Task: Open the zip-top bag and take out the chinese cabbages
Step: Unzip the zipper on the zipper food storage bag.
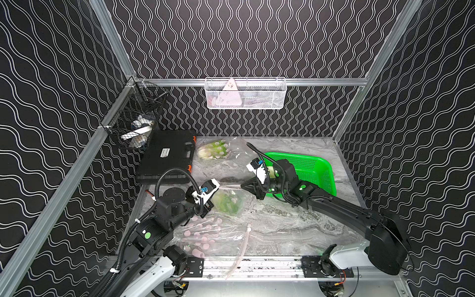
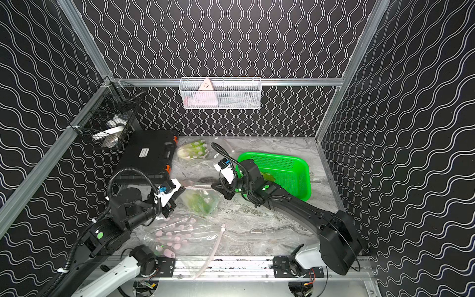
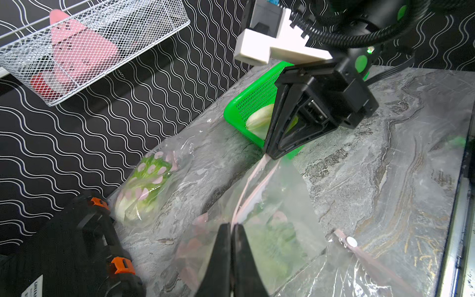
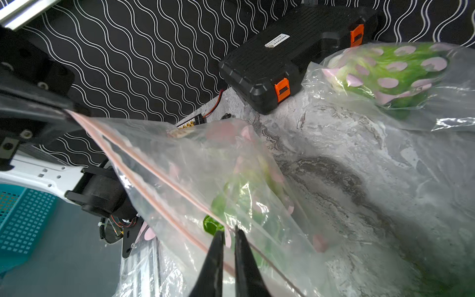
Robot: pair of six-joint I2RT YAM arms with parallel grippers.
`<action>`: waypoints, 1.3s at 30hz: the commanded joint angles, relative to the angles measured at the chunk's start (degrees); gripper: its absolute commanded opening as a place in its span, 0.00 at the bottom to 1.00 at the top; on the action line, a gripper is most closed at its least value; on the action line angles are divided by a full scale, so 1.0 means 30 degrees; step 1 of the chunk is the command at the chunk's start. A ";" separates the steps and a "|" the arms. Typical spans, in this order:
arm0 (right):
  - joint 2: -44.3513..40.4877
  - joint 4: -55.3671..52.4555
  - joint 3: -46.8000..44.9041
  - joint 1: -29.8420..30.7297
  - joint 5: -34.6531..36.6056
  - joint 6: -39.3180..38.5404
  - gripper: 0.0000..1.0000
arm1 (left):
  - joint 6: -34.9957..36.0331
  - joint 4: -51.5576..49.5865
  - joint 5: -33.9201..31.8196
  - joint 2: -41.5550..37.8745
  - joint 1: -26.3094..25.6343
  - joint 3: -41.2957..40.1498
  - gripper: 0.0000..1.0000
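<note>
in both top views the left gripper [image 1: 219, 189] and right gripper [image 1: 243, 185] each hold an end of the zip-top bag [image 1: 228, 203], lifted just beside the green basket [image 1: 308, 167], probably to pull its seal apart. one chinese cabbage [image 2: 199, 203] is inside.

left wrist view: the left jaws are clamped on the zip strip [image 3: 253, 190]. a second cabbage [image 3: 258, 119] lies in the basket.

right wrist view: the right jaws pinch the bag's edge. a third cabbage [image 4: 393, 69], bagged, lies well apart from the basket.

grey marbled table [image 1: 295, 226], black wavy walls [image 1: 244, 38].
</note>
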 commanded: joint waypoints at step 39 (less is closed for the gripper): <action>0.2074 -0.2669 0.1741 0.1522 0.2752 0.0082 0.18 | -0.0211 0.1262 -0.0134 0.0372 -0.0022 -0.0296 0.00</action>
